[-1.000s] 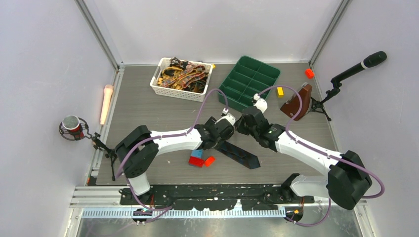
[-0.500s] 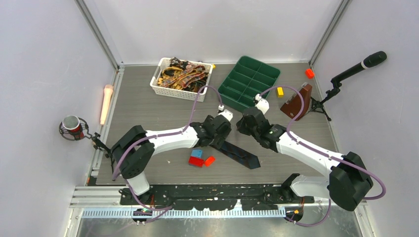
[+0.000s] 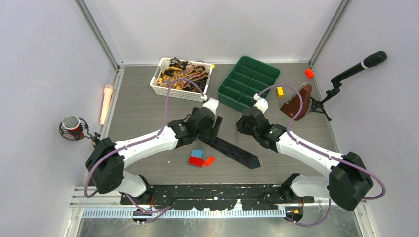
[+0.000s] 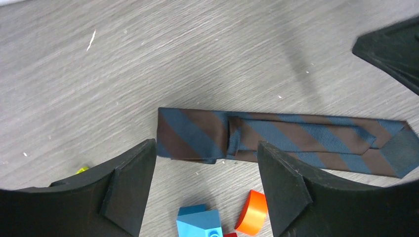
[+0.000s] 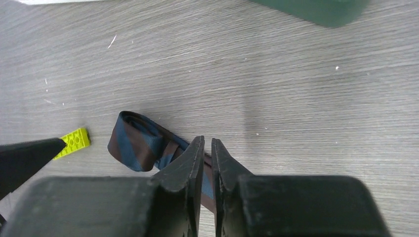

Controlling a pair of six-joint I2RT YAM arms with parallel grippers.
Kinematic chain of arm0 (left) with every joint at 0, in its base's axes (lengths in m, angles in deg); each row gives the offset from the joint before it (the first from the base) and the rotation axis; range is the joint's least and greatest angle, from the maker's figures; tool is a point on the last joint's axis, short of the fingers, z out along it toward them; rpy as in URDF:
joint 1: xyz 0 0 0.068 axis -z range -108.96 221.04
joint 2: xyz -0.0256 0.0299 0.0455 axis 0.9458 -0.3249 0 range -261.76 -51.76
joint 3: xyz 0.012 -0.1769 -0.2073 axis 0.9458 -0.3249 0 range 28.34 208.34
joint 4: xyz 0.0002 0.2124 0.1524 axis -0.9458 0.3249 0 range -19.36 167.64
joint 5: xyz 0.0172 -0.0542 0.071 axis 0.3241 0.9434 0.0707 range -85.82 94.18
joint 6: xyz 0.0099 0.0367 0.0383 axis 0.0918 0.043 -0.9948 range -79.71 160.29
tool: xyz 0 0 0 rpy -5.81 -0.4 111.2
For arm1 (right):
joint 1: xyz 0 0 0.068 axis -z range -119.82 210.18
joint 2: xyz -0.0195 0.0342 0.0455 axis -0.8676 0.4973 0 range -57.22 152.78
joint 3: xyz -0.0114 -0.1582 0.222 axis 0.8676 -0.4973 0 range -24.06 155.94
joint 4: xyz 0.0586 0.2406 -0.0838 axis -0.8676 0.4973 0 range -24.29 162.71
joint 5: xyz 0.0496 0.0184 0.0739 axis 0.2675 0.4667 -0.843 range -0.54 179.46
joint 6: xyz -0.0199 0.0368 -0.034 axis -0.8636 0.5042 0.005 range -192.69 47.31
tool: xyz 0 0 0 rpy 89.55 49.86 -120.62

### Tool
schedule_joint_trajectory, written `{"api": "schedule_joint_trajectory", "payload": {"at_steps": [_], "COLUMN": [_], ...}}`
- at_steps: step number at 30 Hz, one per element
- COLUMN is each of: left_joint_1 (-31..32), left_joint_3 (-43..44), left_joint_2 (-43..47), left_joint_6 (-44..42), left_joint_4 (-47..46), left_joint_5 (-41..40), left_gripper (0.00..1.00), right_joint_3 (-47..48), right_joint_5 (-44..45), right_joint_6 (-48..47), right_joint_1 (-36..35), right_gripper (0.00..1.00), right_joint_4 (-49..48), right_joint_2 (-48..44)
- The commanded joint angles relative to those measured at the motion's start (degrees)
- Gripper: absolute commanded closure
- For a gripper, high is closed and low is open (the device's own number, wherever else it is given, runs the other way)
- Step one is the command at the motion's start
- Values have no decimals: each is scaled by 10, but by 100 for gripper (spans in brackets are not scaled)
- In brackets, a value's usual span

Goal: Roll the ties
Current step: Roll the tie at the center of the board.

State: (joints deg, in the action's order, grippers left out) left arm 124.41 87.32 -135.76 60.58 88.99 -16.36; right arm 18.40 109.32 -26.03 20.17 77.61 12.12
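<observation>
Striped tie flat on table, both grippers above it.
Table (image 3: 148,113): tie (image 3: 237,154) lies diagonally near the middle, toward the near edge, one end folded back on itself. Left gripper (image 4: 205,148) hangs over the folded end, jaws spread wide, holding nothing. Right gripper (image 5: 207,143): jaws almost together, thin slit; grip on fabric cannot be told. Blue brick (image 4: 200,219) and orange brick (image 4: 252,212) just beside tie.

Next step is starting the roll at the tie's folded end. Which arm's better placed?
Left. The left gripper hangs open right over the folded end of the tie, so it could probably drop and pinch it. The right gripper is almost closed and sits farther along the tie.
</observation>
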Motion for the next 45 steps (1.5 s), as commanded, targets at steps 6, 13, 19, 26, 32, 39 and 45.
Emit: {"api": "schedule_joint_trajectory", "payload": {"at_steps": [6, 13, 19, 26, 32, 39, 45], "left_joint_1": [-167, -286, -317, -330, -341, -346, -349], "left_joint_3": [-123, -183, -189, -183, -184, -190, -198], "left_joint_2": [124, 205, 245, 266, 271, 272, 279], "left_joint_6": [136, 212, 205, 183, 179, 178, 179], "left_joint_4": [-81, -63, -36, -17, -14, -18, -20], "left_joint_5": [95, 104, 115, 124, 133, 148, 153], "left_gripper": [24, 23, 22, 22, 22, 21, 22], "right_joint_3": [125, 263, 355, 388, 393, 392, 390], "right_joint_5": [-176, -261, -301, -288, -338, -326, -302], "right_joint_6": [-197, -332, -402, -463, -477, -470, -476], "right_joint_1": [-6, -25, -32, -37, -44, -57, -65], "right_gripper": [45, 12, 10, 8, 7, 7, 6], "right_joint_4": [-2, 63, 115, 128, 128, 116, 116], "right_joint_2": [88, 203, 306, 362, 379, 400, 418]}}
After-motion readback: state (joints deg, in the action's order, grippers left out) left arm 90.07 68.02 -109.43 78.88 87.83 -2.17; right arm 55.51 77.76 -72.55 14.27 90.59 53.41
